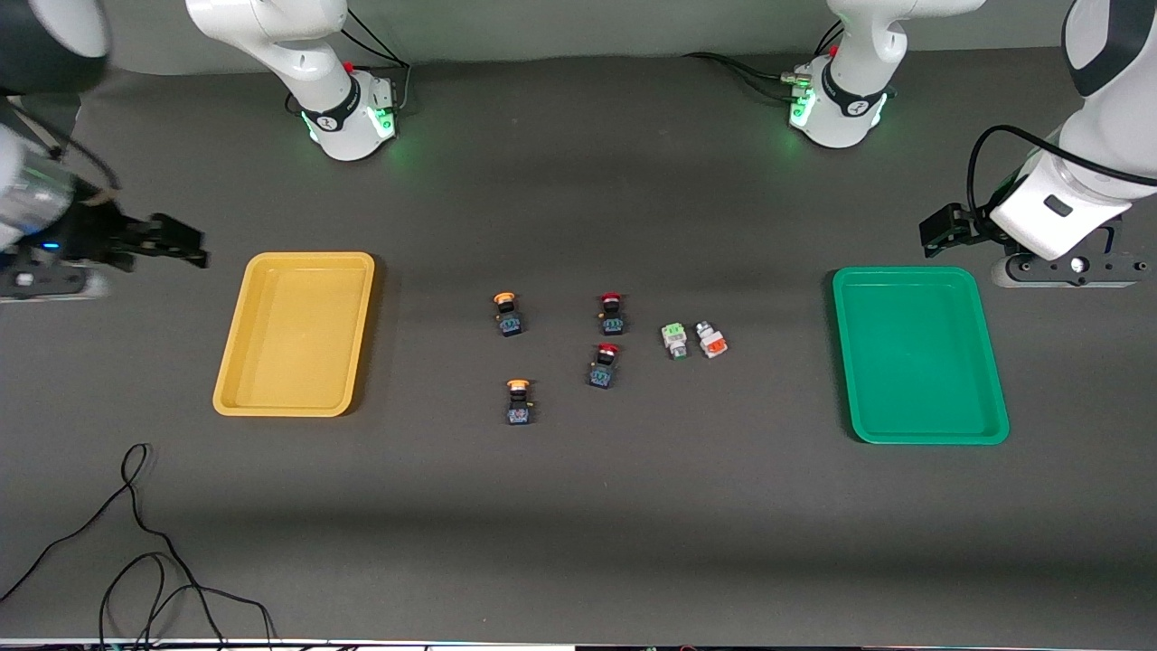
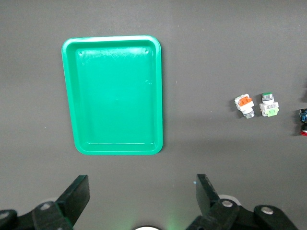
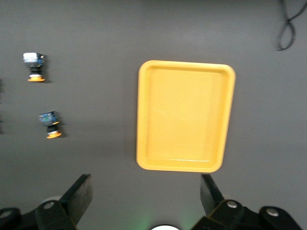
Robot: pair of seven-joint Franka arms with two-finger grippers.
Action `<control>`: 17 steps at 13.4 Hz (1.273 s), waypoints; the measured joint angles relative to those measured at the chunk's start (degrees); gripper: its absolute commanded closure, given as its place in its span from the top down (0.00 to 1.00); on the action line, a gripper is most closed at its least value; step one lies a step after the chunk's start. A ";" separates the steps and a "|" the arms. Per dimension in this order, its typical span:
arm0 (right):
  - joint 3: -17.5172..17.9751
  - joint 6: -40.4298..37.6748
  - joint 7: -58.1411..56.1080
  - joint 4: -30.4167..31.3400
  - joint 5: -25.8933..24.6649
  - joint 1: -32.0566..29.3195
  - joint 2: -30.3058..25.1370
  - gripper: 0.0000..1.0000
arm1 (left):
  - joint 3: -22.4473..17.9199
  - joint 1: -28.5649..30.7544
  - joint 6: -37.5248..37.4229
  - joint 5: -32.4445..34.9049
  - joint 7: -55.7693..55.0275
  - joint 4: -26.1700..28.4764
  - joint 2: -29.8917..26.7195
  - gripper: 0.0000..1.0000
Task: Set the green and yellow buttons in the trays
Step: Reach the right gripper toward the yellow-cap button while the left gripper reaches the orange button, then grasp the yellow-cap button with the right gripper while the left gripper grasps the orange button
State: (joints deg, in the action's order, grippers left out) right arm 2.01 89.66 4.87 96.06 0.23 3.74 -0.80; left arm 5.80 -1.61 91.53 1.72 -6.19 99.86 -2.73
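Two yellow-capped buttons (image 1: 507,313) (image 1: 518,401) lie mid-table; the right wrist view shows them too (image 3: 34,66) (image 3: 50,123). The white green-faced button (image 1: 674,340) (image 2: 269,105) and the white orange-red-faced button (image 1: 711,339) (image 2: 244,104) lie side by side, toward the green tray (image 1: 920,354) (image 2: 115,96). The yellow tray (image 1: 294,334) (image 3: 184,115) lies toward the right arm's end. Both trays hold nothing. My left gripper (image 1: 1071,269) (image 2: 142,191) hangs open and empty beside the green tray. My right gripper (image 1: 50,282) (image 3: 146,191) hangs open and empty beside the yellow tray.
Two red-capped dark buttons (image 1: 612,313) (image 1: 604,364) lie between the yellow-capped pair and the white pair. Loose black cables (image 1: 145,542) lie on the table near the front camera, at the right arm's end. The arm bases (image 1: 348,117) (image 1: 836,108) stand at the table's back edge.
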 measured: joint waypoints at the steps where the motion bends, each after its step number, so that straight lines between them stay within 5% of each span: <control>1: 0.09 1.59 2.19 1.18 0.34 2.38 0.06 1.00 | 0.01 0.01 0.00 -0.01 0.01 0.00 0.01 0.99; 5: 0.45 8.42 12.89 4.40 1.51 14.55 2.25 1.00 | 0.60 -0.23 0.59 -0.71 -0.96 -0.09 0.57 0.99; 10: 0.59 14.41 25.92 4.69 4.36 26.32 6.90 1.00 | 2.29 -6.34 5.76 -3.61 -14.85 -2.29 6.47 0.98; 13: 0.51 18.60 27.48 7.64 4.38 27.75 7.43 1.00 | 2.77 -12.87 11.38 -3.60 -24.29 -2.43 11.36 0.98; 17: 0.41 36.67 27.47 19.78 4.37 28.51 10.61 1.00 | 2.81 -17.43 16.85 -3.59 -28.32 -2.07 19.92 0.97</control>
State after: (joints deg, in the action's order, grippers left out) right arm 2.42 126.33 32.34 115.85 4.60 32.25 9.81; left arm 8.62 -19.04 108.38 -1.87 -34.52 97.80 17.19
